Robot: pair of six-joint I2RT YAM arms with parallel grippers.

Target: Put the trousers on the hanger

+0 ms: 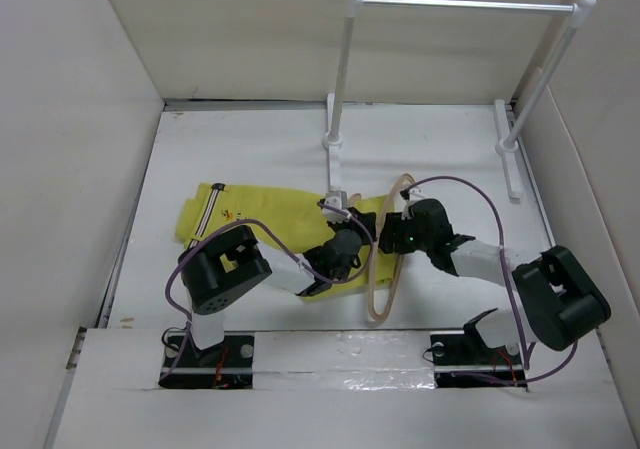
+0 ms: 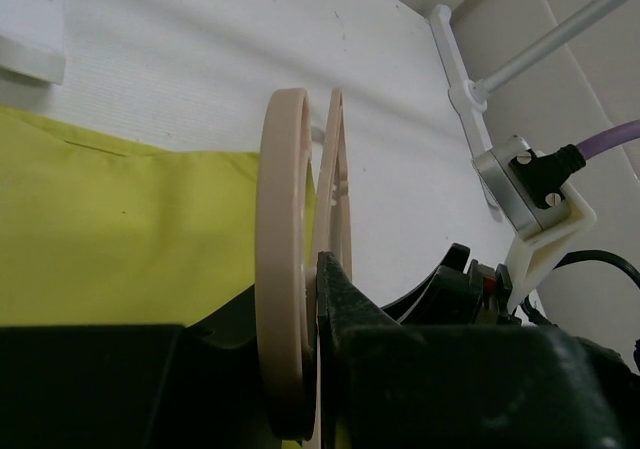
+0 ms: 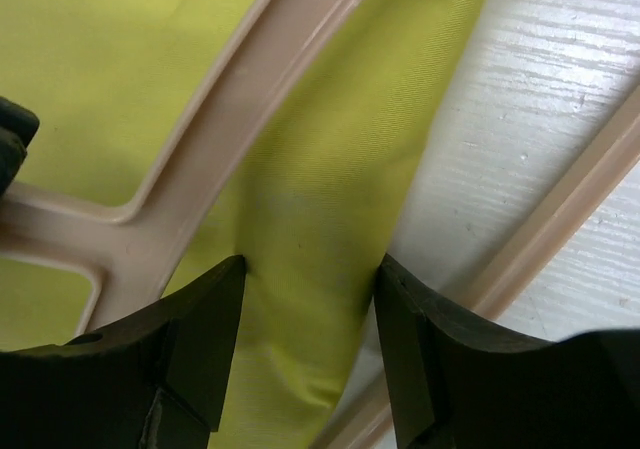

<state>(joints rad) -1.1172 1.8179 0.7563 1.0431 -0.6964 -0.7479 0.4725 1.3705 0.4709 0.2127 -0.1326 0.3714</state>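
Left gripper (image 2: 295, 299) is clamped on the hanger (image 2: 285, 199), around the middle of the table (image 1: 250, 149). Right gripper (image 3: 310, 264) is just beside it, jaws apart with a fold of the trousers (image 1: 260, 209) between them. Trousers lie flat mid-table, waistband end toward the left edge. Rack (image 1: 345, 69) stands at the far edge.

The white, finely ribbed tabletop (image 1: 250, 159) carries mustard-yellow cloth trousers (image 1: 270, 204) spread flat left of centre, with the striped waistband to the left. A white metal rail rack (image 1: 342, 69) stands on two feet at the far edge. A thin beige plastic hanger (image 2: 280, 269) crosses the trousers' right end.
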